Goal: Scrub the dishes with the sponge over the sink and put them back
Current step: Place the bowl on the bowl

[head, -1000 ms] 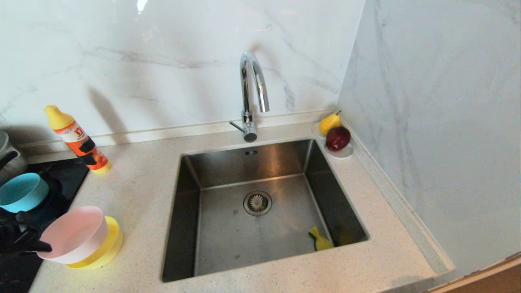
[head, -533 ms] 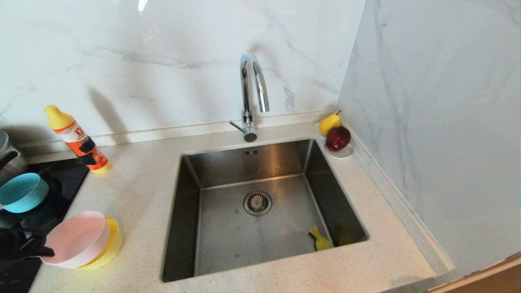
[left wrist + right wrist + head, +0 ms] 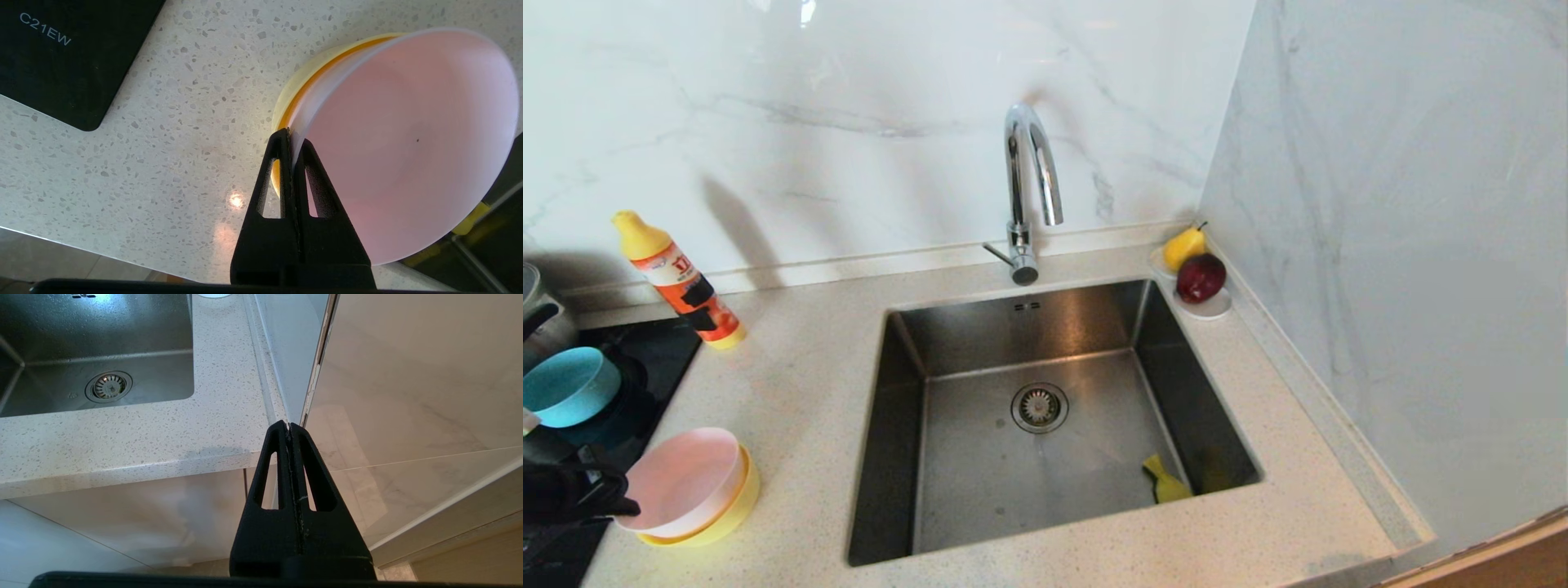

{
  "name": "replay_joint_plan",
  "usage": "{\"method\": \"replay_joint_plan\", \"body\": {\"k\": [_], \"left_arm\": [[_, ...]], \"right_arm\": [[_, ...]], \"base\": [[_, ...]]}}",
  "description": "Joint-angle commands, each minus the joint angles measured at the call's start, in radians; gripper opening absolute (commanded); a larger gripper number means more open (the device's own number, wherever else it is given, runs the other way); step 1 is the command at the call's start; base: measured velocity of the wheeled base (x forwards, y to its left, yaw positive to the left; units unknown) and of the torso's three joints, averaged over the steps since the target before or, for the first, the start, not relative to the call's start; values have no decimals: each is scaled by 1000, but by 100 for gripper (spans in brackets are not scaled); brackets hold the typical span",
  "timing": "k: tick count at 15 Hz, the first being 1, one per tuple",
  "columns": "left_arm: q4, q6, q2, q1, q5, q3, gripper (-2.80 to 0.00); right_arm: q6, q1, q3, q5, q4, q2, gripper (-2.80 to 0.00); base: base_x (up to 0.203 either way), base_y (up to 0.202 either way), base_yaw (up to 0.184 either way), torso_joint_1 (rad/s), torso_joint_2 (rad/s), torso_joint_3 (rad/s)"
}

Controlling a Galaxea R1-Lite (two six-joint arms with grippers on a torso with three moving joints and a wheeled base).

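**Pink bowl coming down onto the yellow one**

Since a second ago, your pink bowl [image 3: 682,482] has tipped from steeply tilted to nearly level and sunk into the yellow bowl [image 3: 737,508] at the counter's left edge. Your left gripper [image 3: 291,136] is clamped on the pink rim, jaws pinched tight on the thin wall. Behind it the blue bowl [image 3: 568,385] sits on the black cooktop [image 3: 658,351]. Moving right, the sink [image 3: 907,457] holds the sponge [image 3: 1165,482] at its near right corner. Your right gripper [image 3: 289,425] hangs parked off the counter's right end, jaws together and holding nothing.

Watch the release: the pink bowl looks slightly cocked in the yellow one, so opening early could let it rock or slide out toward the counter edge.
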Motion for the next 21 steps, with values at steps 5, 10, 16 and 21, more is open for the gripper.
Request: {"method": "replay_joint_plan", "body": {"k": [5, 10, 16, 21], "left_arm": [[12, -7, -18, 0, -8, -11, 0], [50, -41, -102, 2, -11, -94, 0], [193, -165, -73, 26, 12, -314, -280], [192, -253, 75, 96, 54, -448, -280]], "right_arm": [[0, 0, 0, 0, 0, 1, -280], [0, 0, 0, 0, 0, 1, -280], [0, 0, 0, 0, 0, 1, -280], [0, 0, 0, 0, 0, 1, -280]], "base": [[0, 0, 0, 0, 0, 0], [0, 0, 0, 0, 0, 0], [0, 0, 0, 0, 0, 0], [0, 0, 0, 0, 0, 0]]}}
